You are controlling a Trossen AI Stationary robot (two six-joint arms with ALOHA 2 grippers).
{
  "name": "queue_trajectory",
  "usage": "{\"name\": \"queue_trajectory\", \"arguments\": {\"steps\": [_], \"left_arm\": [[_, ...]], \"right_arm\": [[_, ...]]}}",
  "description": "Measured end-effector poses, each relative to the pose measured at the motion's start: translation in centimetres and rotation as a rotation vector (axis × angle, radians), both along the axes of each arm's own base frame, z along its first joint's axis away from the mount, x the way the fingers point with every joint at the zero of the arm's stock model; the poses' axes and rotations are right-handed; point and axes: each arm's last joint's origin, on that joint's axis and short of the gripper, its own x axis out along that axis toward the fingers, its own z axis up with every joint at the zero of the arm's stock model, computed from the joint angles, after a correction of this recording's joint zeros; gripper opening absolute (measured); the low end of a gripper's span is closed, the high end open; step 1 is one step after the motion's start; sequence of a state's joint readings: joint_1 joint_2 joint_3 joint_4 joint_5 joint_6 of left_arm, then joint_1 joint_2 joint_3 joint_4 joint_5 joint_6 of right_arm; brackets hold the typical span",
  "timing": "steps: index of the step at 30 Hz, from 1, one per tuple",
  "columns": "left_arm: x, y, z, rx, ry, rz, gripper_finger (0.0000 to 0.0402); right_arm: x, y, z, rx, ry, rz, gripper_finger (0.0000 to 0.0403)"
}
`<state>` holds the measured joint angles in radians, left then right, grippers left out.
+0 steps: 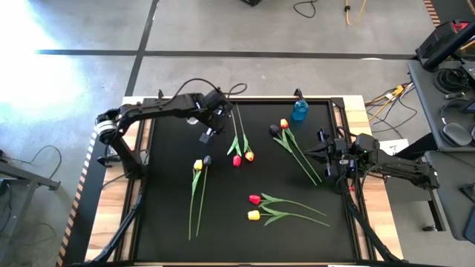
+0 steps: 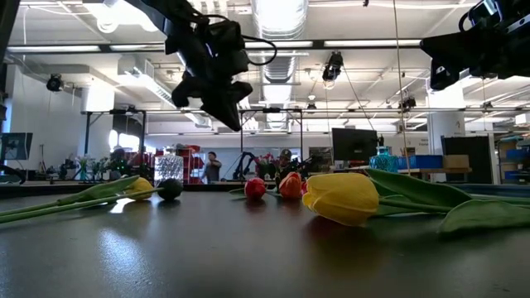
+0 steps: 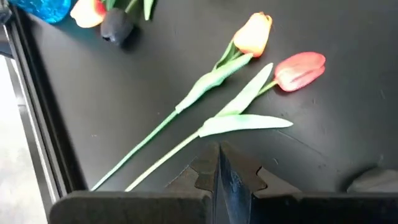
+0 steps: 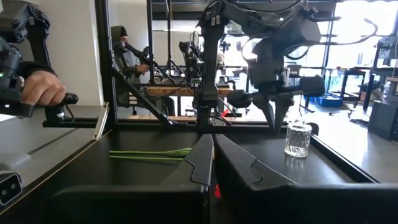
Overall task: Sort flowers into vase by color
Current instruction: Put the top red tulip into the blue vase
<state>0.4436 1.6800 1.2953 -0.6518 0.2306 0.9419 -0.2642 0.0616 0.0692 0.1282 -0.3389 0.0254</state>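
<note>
The left gripper hangs above the far-left part of the black mat, its two fingers pressed together on nothing (the left wrist view shows them meeting in one seam), and just beside it, toward the middle, lies a pair of flowers: a red tulip and an orange tulip, stems running toward the far edge. The right gripper waits over the mat's right edge, fingers likewise closed and empty. Eight tulips lie flat on the mat in four pairs, none in a vase. Near the left gripper's near side lie a yellow tulip and a dark tulip, stems trailing toward the near edge. Between the grippers, toward the far side, lie another orange-red tulip and a second dark tulip, their stems slanting toward the right gripper. Toward the near side lie a pink-red tulip and a second yellow tulip, leaves pointing right. Two vases stand on the far edge: a blue glass vase right of middle, and a clear glass vase near the left gripper. In the right wrist view a person's hand rests on a handle beside the table.
</note>
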Motion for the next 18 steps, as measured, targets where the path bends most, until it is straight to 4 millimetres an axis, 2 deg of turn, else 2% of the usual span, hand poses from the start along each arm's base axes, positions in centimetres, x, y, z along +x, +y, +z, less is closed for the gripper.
{"name": "queue_trajectory", "arguments": {"steps": [10, 18], "left_arm": [[0.4, 0.8, -1.6, 0.033, 0.059, -0.060, 0.0000], [2.7, 3.1, -2.8, 0.011, 0.158, -0.086, 0.0000]], "right_arm": [[0.0, 0.0, 0.0, 0.000, 0.000, 0.000, 0.0009], [0.0, 0.0, 0.0, 0.000, 0.000, 0.000, 0.0009]]}}
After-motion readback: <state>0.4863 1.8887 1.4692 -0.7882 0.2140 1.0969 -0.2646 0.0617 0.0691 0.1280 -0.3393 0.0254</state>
